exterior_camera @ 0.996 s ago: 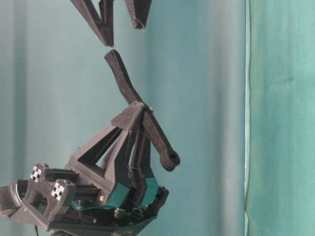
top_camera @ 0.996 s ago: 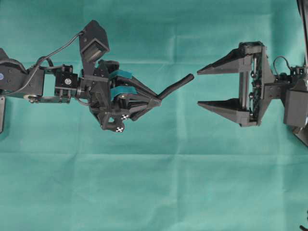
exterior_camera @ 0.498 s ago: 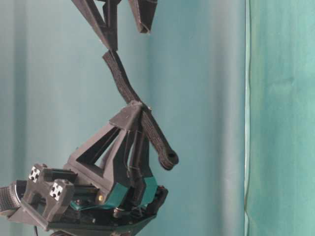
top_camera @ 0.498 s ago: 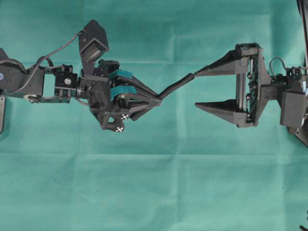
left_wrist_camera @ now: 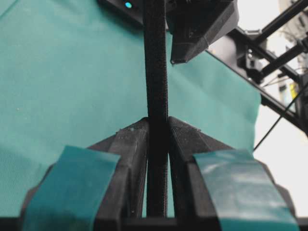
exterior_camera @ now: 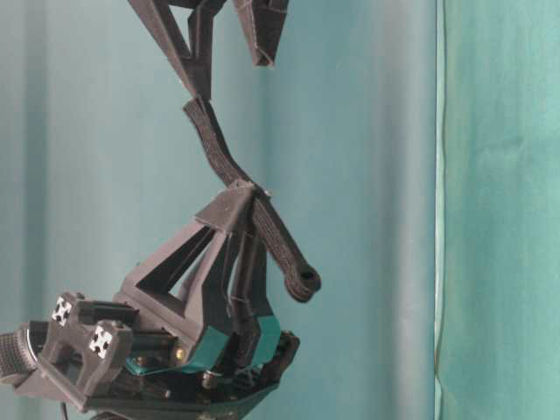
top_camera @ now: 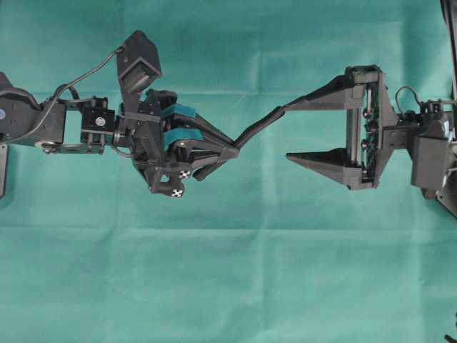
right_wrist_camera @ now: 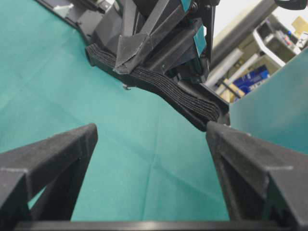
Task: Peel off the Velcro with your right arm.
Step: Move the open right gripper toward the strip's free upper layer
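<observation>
From the left, the left arm (top_camera: 43,121) reaches in over the green cloth on the desk (top_camera: 228,286), cable looping up to its wrist cam. Its tool, the left tool (top_camera: 230,151), w/ teal tape strips (left_wrist_camera: 72,185) on both fingers, is pressed together and pinching the Velcro (top_camera: 258,128) partway along the strip. In the wrist view the strip runs straight up btwn the two taped fingers (left_wrist_camera: 127,159), no gap either side.

In the low side view the Velcro passes through the tip of that tool: the knob end (exterior_camera: 302,282) hangs free on one side, the other end rises toward the right tool's fingers.

Moving right in the overhead view, the free end of the strip slants up and right to the tip of the far finger (top_camera: 314,100) of the right tool (top_camera: 287,131). It looks to be touching that tip; the right wrist view also shows the strip's end right at the inner edge of one finger.

The right tool is spread wide, plain black pointed fingers, near finger (top_camera: 318,158) well apart from the strip. Nothing is gripped btwn them. The right arm (top_camera: 428,150) sits at the right edge.
</observation>
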Controlling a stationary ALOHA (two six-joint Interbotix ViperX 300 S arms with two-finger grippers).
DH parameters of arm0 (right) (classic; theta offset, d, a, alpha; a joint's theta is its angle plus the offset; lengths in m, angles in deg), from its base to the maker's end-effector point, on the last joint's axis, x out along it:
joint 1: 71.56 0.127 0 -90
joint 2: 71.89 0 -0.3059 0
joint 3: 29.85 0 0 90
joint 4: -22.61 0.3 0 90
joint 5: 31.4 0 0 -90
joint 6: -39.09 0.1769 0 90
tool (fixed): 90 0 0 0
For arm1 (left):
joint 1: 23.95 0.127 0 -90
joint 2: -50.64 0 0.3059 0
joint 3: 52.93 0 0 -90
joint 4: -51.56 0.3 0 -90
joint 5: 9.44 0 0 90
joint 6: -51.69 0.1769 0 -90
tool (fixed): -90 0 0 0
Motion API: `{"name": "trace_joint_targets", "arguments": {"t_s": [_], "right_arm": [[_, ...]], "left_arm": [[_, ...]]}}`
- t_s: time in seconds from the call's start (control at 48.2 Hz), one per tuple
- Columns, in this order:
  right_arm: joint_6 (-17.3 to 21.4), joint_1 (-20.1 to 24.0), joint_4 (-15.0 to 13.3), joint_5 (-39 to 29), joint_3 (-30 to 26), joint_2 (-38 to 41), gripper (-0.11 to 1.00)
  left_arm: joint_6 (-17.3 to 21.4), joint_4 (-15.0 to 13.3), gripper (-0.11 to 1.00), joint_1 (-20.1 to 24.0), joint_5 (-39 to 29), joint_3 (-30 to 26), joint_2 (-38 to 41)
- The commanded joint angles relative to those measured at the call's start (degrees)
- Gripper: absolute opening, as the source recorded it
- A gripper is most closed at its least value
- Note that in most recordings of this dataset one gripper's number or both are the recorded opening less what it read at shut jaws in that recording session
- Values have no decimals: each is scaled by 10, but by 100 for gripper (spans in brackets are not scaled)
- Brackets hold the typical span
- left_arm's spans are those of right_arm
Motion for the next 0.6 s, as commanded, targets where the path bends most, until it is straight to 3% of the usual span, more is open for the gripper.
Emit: {"name": "trace_joint_targets", "arguments": {"t_s": [0.0, 0.581], "right_arm": [[0, 0, 1, 7, -13, -1, 67], [0, 0, 0, 25, -14, 16, 67]], "left_arm": [[1, 0, 10, -1, 11, -6, -16], [0, 0, 10, 1, 16, -6, -16]]}}
